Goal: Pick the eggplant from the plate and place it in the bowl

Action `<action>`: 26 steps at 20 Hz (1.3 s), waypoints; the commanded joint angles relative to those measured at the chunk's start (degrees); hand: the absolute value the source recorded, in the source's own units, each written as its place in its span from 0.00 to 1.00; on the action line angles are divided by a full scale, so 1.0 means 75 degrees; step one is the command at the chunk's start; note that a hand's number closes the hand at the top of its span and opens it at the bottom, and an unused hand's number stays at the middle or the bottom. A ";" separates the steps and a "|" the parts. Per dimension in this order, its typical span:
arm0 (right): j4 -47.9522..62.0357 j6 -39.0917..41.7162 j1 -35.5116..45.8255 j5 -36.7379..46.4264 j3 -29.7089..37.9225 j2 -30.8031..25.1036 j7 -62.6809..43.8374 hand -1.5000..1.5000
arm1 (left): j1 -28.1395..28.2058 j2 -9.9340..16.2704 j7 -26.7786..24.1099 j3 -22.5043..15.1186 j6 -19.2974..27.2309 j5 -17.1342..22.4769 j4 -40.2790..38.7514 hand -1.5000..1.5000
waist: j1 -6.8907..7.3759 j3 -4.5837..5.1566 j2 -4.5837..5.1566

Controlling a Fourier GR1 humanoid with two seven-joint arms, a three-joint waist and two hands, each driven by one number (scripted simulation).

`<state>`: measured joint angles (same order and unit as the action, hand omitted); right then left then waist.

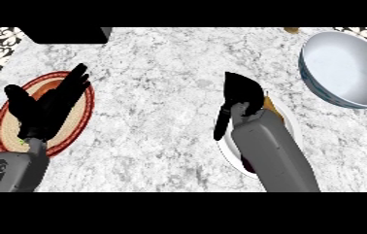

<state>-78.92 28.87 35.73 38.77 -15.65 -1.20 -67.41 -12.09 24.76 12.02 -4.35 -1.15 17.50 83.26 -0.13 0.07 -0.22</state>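
Eggplant on white plate, mostly hidden under right forearm. Right hand above plate's far edge, fingers curled, holding nothing. Left hand open, resting over woven mat. Bowl far right.

Beneath the right hand and forearm, most of the white plate is hidden; only a dark sliver of eggplant shows. Right of it, the bowl is cut by the edge.
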 commanded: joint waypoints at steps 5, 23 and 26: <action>0.0188 0.0397 -0.0111 0.0075 0.0057 0.0152 -0.1621 0.00 | 0.0007 -0.0007 -0.0136 0.0106 -0.0212 -0.0116 -0.0182 0.50 | 0.0014 -0.0002 0.0008; 0.0816 0.0232 -0.0868 0.0633 0.0341 0.0151 -0.0857 0.00 | -0.0068 -0.0387 -0.0013 0.0160 -0.0198 -0.0526 -0.0132 0.50 | 0.0027 -0.0006 0.0029; 0.0778 0.0213 -0.1405 0.0903 0.0542 -0.0027 -0.0365 0.00 | 0.0149 -0.0148 0.0125 0.0483 -0.0517 -0.0174 0.0096 0.50 | 0.0005 -0.0006 0.0023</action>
<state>-73.64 29.88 27.43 44.08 -12.08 -1.29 -63.45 -11.30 22.95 13.30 -2.35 -3.30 15.25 84.87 0.15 0.02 -0.10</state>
